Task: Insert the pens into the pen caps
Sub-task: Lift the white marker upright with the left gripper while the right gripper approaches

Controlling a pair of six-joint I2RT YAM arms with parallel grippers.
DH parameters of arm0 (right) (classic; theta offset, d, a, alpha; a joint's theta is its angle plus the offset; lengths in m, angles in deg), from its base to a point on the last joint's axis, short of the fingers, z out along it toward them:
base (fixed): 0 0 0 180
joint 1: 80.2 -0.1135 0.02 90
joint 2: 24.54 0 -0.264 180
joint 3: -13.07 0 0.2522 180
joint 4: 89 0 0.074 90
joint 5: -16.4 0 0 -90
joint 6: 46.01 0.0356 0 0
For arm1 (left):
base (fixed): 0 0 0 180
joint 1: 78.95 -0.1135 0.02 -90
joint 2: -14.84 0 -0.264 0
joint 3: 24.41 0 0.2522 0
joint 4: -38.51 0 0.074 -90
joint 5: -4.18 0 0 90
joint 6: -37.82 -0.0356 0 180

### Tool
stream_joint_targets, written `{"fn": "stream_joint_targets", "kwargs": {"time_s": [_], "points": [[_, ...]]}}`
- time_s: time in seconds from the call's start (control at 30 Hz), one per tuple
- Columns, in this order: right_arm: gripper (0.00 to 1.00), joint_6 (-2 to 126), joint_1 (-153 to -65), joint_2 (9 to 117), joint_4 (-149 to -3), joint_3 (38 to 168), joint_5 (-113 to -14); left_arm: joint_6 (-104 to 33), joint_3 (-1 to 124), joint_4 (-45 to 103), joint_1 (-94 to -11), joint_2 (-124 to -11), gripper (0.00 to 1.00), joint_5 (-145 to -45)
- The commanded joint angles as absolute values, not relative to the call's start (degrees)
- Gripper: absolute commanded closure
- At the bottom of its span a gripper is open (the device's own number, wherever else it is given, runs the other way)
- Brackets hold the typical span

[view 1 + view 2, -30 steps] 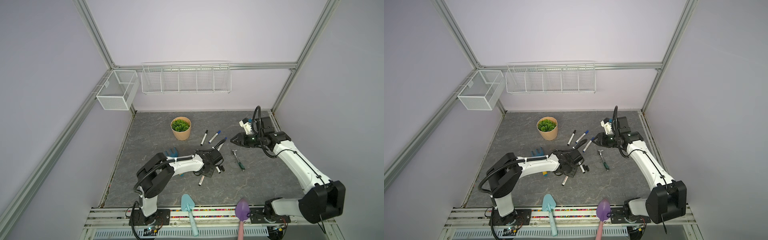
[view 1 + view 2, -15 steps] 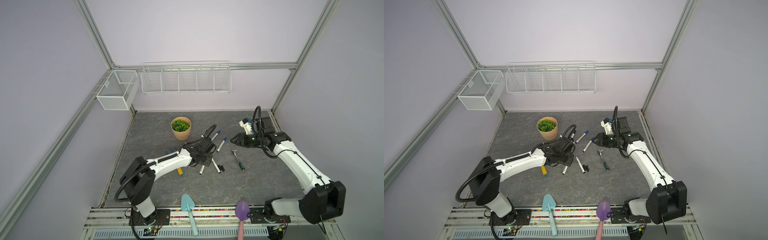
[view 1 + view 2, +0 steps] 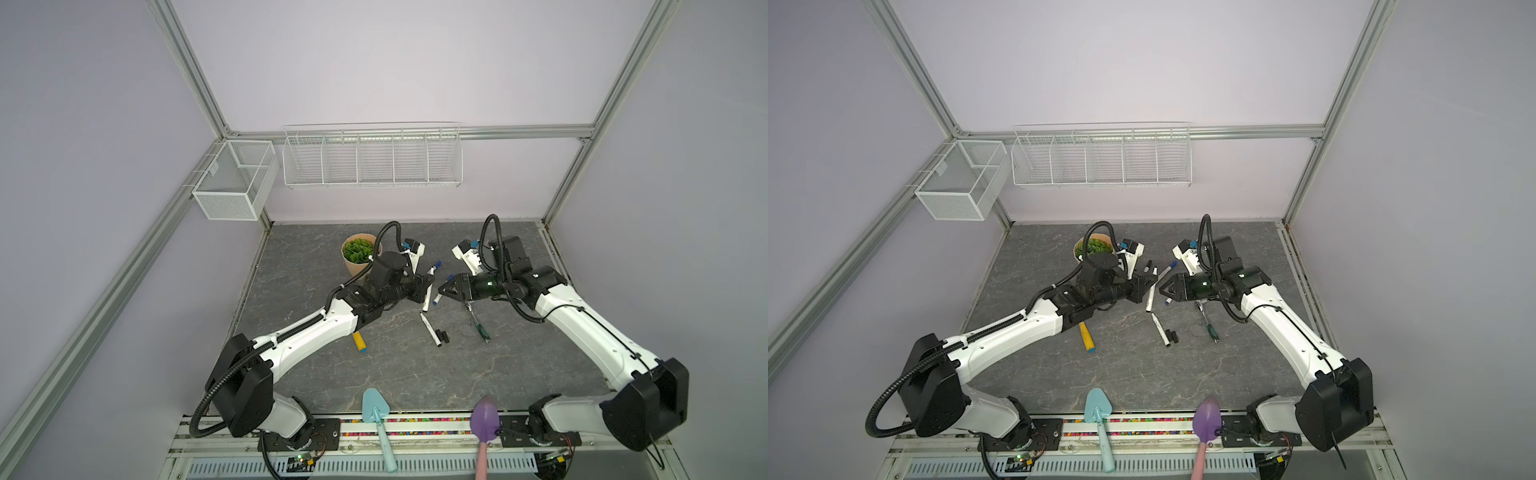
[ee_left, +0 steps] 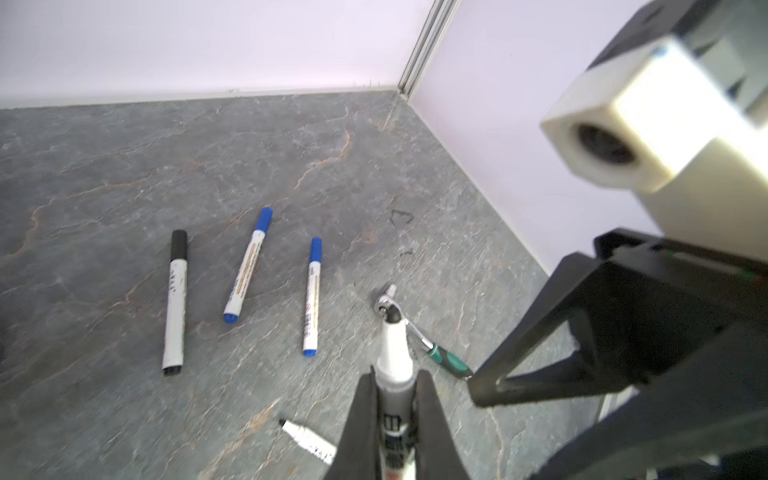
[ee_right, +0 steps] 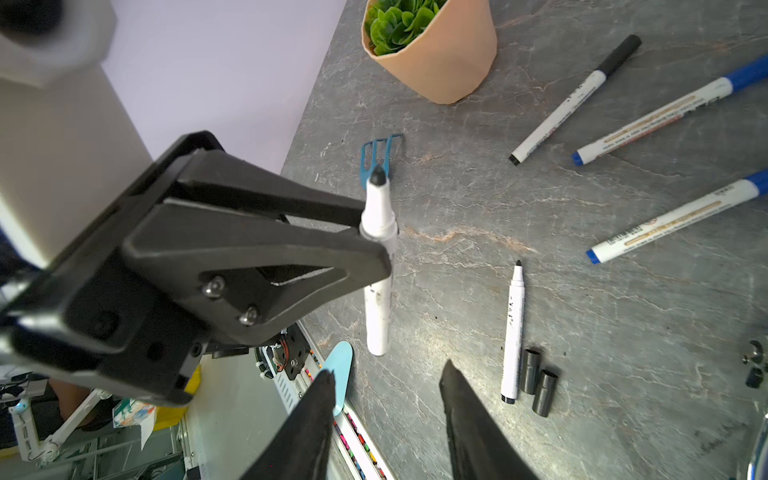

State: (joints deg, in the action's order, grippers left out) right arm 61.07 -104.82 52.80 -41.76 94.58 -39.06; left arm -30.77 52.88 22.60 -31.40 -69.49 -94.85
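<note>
Now we clamp an uncapped pen [image 5: 376, 307] in our left pincer [image 4: 395, 374], crosswise before our parted, empty right pincer [image 5: 388, 370]; the black caps [image 5: 545, 392] lie toward the front edge of the bench [image 5: 602, 324].

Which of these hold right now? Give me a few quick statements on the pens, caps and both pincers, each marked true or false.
1. The left pincer is shut on an uncapped black-tipped pen. True.
2. The right pincer grips a cap. False: it is open and empty.
3. Two loose black caps lie beside a second uncapped pen on the table. True.
4. All three capped pens wear blue caps. False: there are two blue-capped pens and one black-capped pen.
5. The green-handled ratchet lies inside the plant pot. False: it lies on the table, apart from the pot.
</note>
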Motion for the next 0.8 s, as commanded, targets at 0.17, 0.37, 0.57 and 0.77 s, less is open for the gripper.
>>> {"fn": "stream_joint_targets", "kwargs": {"time_s": [0.17,0.37,0.57,0.77], "points": [[0.56,61.0,-105.3,56.0,-47.0,96.7,-37.3,-27.1,54.8,29.3,-31.5,-70.8,1.0,-102.0],[0.72,61.7,-105.5,57.4,-48.3,96.7,-35.6,-26.1,54.8,30.9,-31.5,-71.7,1.0,-103.3],[0.89,62.0,-105.4,56.1,-48.4,95.7,-36.7,-27.2,54.6,30.3,-31.8,-71.2,0.86,-103.3],[0.91,63.6,-102.9,54.1,-49.6,94.6,-37.4,-29.3,50.0,29.3,-34.6,-65.9,0.55,-107.2]]}}
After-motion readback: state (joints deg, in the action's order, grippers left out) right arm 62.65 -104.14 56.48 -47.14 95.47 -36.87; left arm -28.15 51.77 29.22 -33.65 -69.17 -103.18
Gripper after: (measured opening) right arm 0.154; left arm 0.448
